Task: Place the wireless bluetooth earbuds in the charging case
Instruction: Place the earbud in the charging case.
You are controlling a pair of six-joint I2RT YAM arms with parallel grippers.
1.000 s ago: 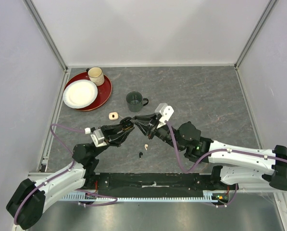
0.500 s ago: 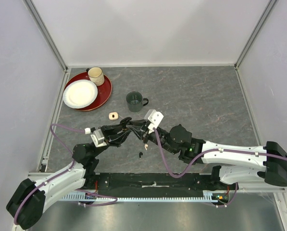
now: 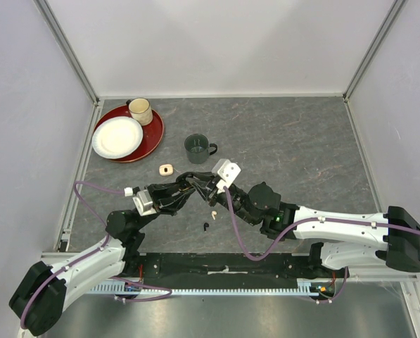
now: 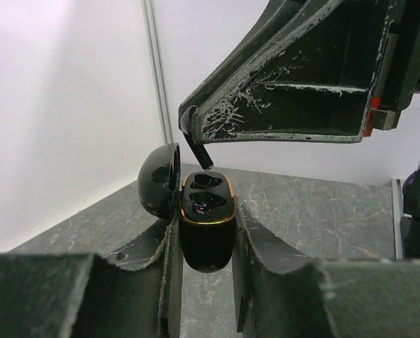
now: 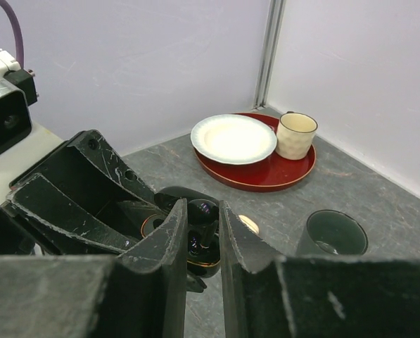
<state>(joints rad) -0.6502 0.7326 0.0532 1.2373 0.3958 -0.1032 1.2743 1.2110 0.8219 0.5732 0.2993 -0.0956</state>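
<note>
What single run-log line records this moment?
left gripper: shut on charging case | right gripper: shut on black earbud | earbud above case, unseated

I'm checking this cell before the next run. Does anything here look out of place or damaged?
Two earbuds lie loose on the table, close together: a white earbud and a black earbud, both outside the charging case. The fingers of the right gripper are badly scratched. Nothing looks spilled or tipped.

glossy black charging case (image 4: 207, 239), matt stone-look table (image 3: 301, 141)
</note>
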